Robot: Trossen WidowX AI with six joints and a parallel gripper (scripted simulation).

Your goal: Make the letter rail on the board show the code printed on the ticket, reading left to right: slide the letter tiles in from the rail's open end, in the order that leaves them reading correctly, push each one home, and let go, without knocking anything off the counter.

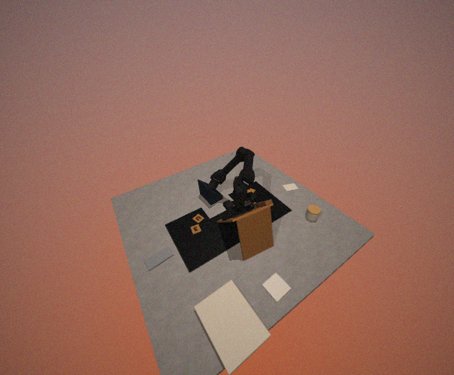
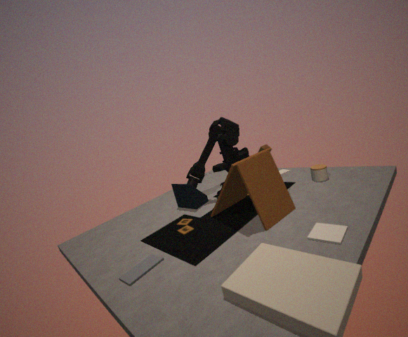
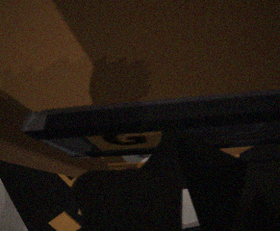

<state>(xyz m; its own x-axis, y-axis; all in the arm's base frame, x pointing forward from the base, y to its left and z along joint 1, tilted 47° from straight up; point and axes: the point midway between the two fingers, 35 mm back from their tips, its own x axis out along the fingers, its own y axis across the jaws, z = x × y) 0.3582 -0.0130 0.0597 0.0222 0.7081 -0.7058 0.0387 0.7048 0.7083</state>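
Note:
The brown board (image 1: 255, 232) (image 2: 269, 192) (image 3: 202, 58) stands like a tent on the black mat. The dark rail (image 3: 226, 108) crosses its face in the wrist view. A tile marked G (image 3: 125, 139) sits in the rail near its left end, partly shaded. My gripper (image 3: 172, 134) is shut and empty, its tips at the rail's lower edge, right of the G. Two lettered tiles (image 1: 198, 218) (image 1: 195, 229) (image 2: 185, 221) (image 2: 185, 229) lie on the mat left of the board. Another orange piece (image 1: 251, 190) lies behind the board. The ticket (image 3: 136, 158) is mostly hidden, its code unreadable.
A dark blue slanted block (image 1: 209, 194) (image 2: 189, 196) stands beside the arm. A lidded jar (image 1: 312, 213) (image 2: 319, 174), a white square (image 1: 276, 287) (image 2: 328, 232), a thick pale slab (image 1: 233, 326) (image 2: 294, 286) and a grey strip (image 1: 159, 258) (image 2: 142, 269) rest on the counter.

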